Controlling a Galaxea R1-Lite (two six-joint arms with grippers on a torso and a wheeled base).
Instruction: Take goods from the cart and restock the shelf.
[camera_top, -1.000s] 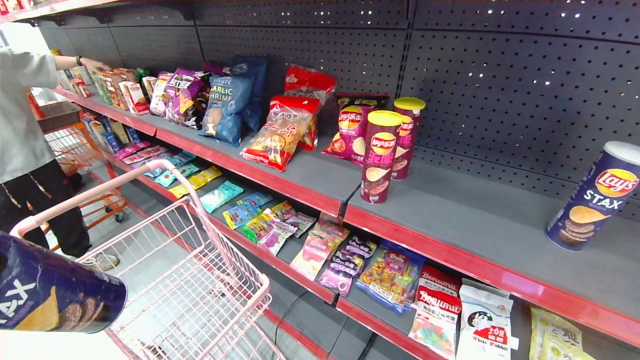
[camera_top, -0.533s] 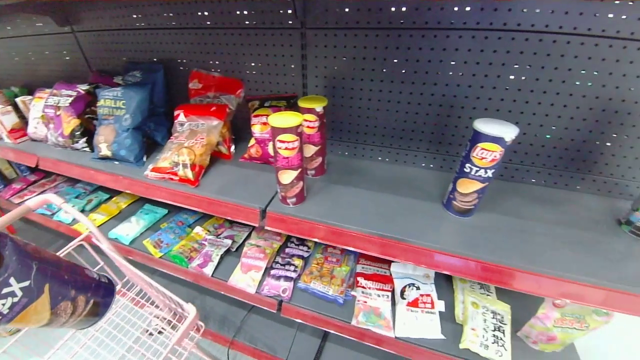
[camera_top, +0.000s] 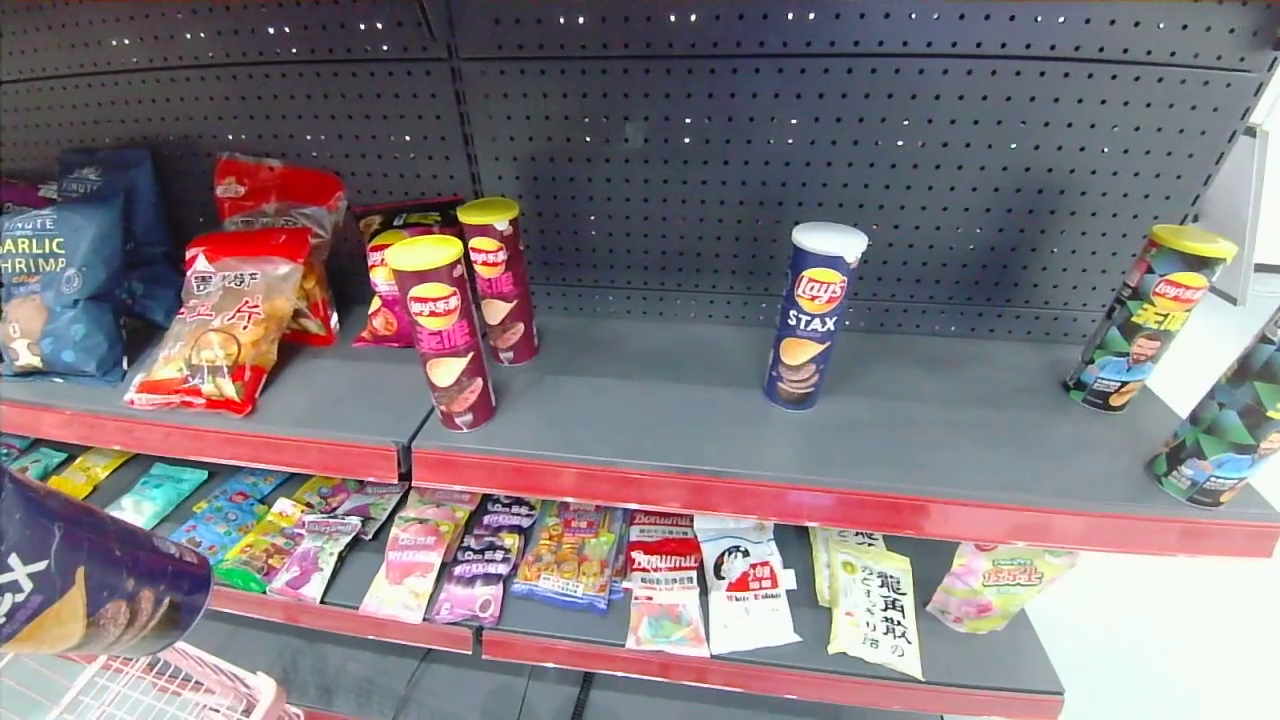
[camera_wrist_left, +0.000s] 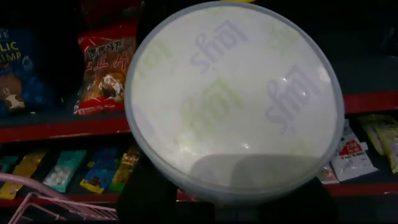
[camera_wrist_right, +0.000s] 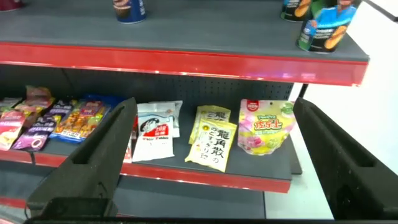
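A dark blue chips can (camera_top: 90, 580) lies tilted at the lower left of the head view, above the pink cart (camera_top: 150, 690). Its white lid (camera_wrist_left: 233, 99) faces the left wrist camera, and my left gripper (camera_wrist_left: 230, 199) is shut on the can's body below it. A matching blue can (camera_top: 812, 315) stands upright mid-shelf on the grey shelf with a red front edge (camera_top: 800, 500). My right gripper (camera_wrist_right: 217, 162) is open with nothing between its fingers, level with the lower shelf's snack packets (camera_wrist_right: 214, 140), below the red edge (camera_wrist_right: 186, 62).
Two maroon cans (camera_top: 445, 330) stand left of the blue one, with chip bags (camera_top: 225, 320) farther left. Two green cans (camera_top: 1150, 320) stand at the shelf's right end. Bare grey shelf lies on both sides of the standing blue can. Flat packets (camera_top: 660, 580) line the lower shelf.
The head camera has swung right, so the shelf goods slide left in the picture and the green cans come into view. The held can stays at the lower left.
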